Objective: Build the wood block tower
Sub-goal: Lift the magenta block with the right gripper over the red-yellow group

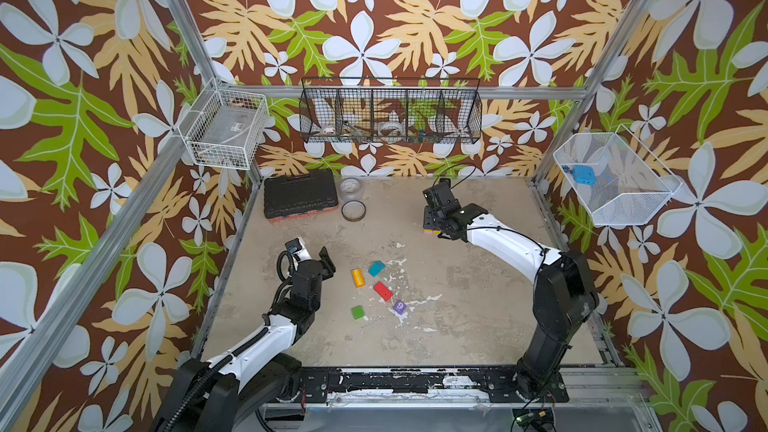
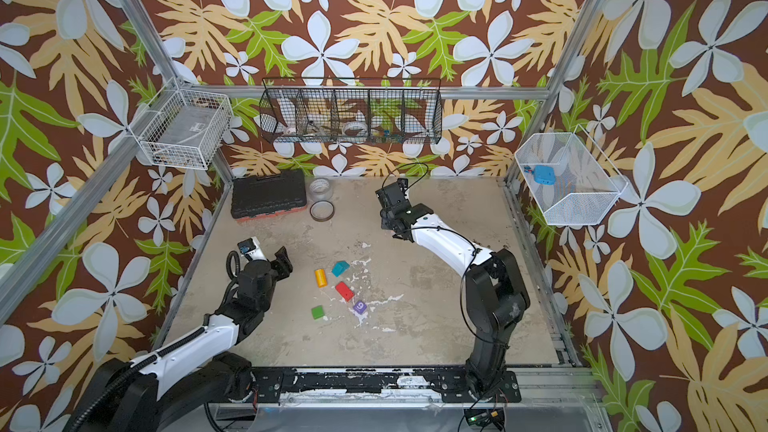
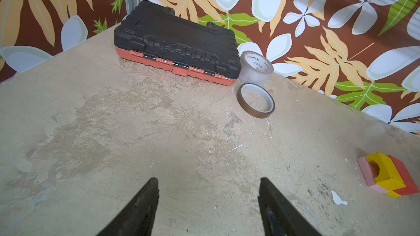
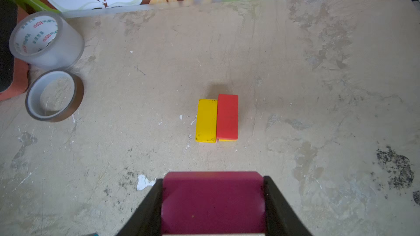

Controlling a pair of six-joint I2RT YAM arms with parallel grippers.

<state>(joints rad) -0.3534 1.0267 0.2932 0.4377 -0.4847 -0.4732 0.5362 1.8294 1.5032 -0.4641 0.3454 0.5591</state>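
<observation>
1. Out to the left of the tower [image 3: 386, 175], the left gripper [image 3: 208, 183] hung over bare table [image 3: 113, 144] with its jaws spread wide and nothing between them. It was well apart from the stack, and I'd say parked there to leave the other arm room.
2. Between that gripper and the tower, nearer the robot's base than the tower, 5 loose pieces lay flat: an orange block [image 1: 358, 277], a teal block [image 1: 376, 268], a red block [image 1: 382, 290], a green block [image 1: 358, 312] and a purple cube [image 1: 399, 307] marked 9. None touched another, so each looked easy to pinch alone.
3. The tower was low. On top, a yellow brick [image 4: 206, 121] and a red brick [image 4: 227, 116] sat touching, side by side, with a pink slab [image 3: 367, 173] against 1 flank. That paired top offered a level seat.
4. Over the tower and clear of it, the right gripper [image 4: 213, 179] clamped a magenta block [image 4: 212, 203] by its 2 sides and kept it level, probably to bridge both bricks.
</observation>
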